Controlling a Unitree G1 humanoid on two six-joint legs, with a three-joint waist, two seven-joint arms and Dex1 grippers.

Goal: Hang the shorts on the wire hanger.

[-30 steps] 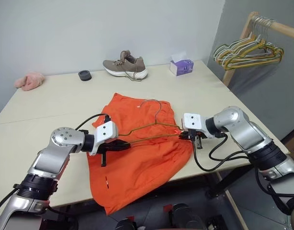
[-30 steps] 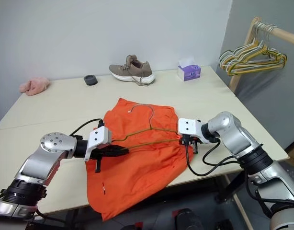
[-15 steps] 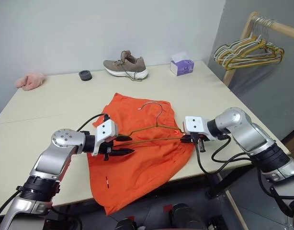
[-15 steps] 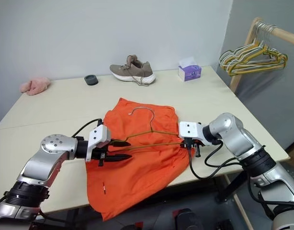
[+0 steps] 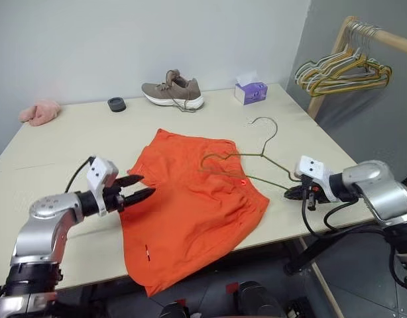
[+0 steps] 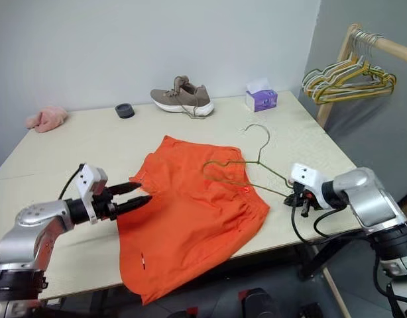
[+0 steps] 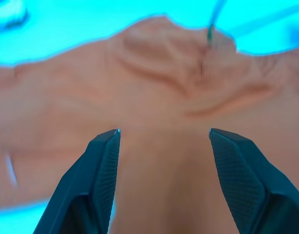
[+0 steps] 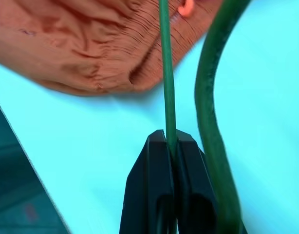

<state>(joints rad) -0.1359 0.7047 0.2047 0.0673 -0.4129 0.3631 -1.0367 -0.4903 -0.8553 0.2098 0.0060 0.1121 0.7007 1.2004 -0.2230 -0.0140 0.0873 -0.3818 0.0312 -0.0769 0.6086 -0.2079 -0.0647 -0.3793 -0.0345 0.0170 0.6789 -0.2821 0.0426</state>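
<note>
The left tool (image 5: 138,188) no longer pinches the hanger (image 5: 246,159): a second ago it was shut on the hanger's left corner, and now its fingers (image 7: 98,161) stand spread and empty, drawn off toward 9 o'clock, hovering over the left edge of the shorts (image 5: 190,205). The right tool (image 5: 297,193) is pressed together on the wire at the hanger's right corner, the strand visibly caught between its fingers in the right wrist view, and it has carried the hanger toward 3 o'clock.

So the hanger, which lay across the middle of the shorts, now reaches from the shorts' upper right part out over the bare worktop (image 5: 71,136), with its hook toward 12 o'clock, tipped a little to the right. Its left corner sits over the orange cloth near the waistband; whether it touches the fabric I cannot tell. The shorts lie flat at the worktop's front centre, their lower part hanging over the front edge at 6 o'clock.

For the task, this reads as a reset rather than progress: the shorts are not on the hanger at all, and no part of the wire passes through a leg or under the waistband. One arm now holds the hanger alone, which leaves the open left tool free, probably to take hold of the shorts.
</note>
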